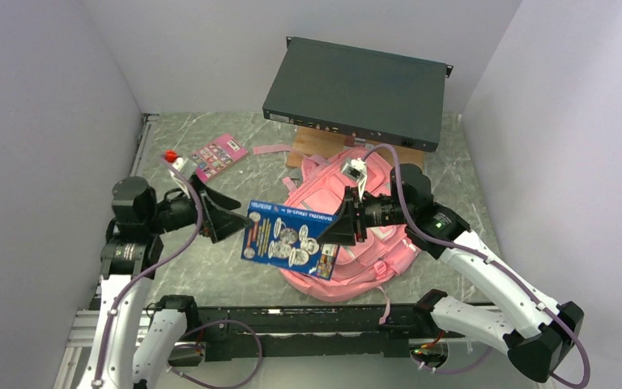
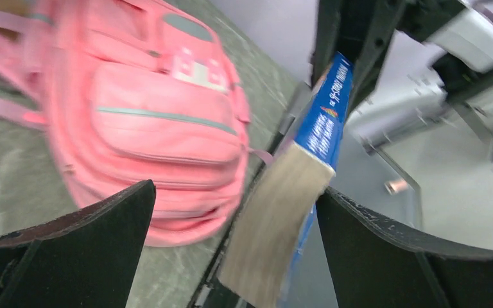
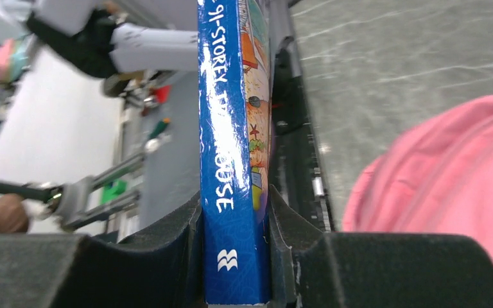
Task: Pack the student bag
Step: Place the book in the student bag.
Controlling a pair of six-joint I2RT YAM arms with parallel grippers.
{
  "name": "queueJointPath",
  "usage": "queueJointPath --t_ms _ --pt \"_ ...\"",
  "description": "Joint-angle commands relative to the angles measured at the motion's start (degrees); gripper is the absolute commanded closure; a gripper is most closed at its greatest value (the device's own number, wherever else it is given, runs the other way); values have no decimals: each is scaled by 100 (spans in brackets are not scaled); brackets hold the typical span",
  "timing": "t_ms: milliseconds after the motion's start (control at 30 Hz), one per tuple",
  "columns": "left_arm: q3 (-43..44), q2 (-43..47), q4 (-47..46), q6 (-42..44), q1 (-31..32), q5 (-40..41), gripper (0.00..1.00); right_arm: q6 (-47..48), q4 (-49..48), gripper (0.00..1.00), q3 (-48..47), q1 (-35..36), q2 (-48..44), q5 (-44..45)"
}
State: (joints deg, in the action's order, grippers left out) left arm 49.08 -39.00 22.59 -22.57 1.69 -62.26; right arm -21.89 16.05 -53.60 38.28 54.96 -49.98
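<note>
The student bag [image 1: 377, 247] is a pink backpack lying flat at mid-table, front pockets up; it also shows in the left wrist view [image 2: 160, 122] and the right wrist view [image 3: 449, 167]. A blue paperback book [image 1: 290, 239] hangs in the air just left of the bag. My right gripper [image 1: 338, 229] [image 3: 234, 205] is shut on the book's spine end [image 3: 231, 128]. My left gripper [image 1: 233, 216] [image 2: 236, 189] stands wide open at the book's other end. The book's page edge [image 2: 276, 231] sits between its fingers, close to the right-hand finger [image 2: 385, 250] and clear of the other.
A dark flat equipment box [image 1: 356, 89] rests on a wooden board [image 1: 312, 144] at the back. A pink book lies at the back left. A black rail [image 1: 291, 320] runs along the near edge.
</note>
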Motion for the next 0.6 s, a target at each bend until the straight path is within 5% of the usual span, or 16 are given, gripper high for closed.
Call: queueJointPath --t_ms 0,267,500,567 --pt "-92 -325 -469 390 818 -954 0 -829 -1724 100 61 -43 -40 -1761" --pt "-576 -375 -1191 -4 1982 -1554 22 -736 -1908 100 -78 -40 256 -1993" --pt "-406 -143 -1112 77 2038 -1129 85 -77 -1242 100 -197 -47 332 -1329" --pt "-184 -146 -718 276 2036 -699 100 138 -826 81 -227 -45 316 -542"
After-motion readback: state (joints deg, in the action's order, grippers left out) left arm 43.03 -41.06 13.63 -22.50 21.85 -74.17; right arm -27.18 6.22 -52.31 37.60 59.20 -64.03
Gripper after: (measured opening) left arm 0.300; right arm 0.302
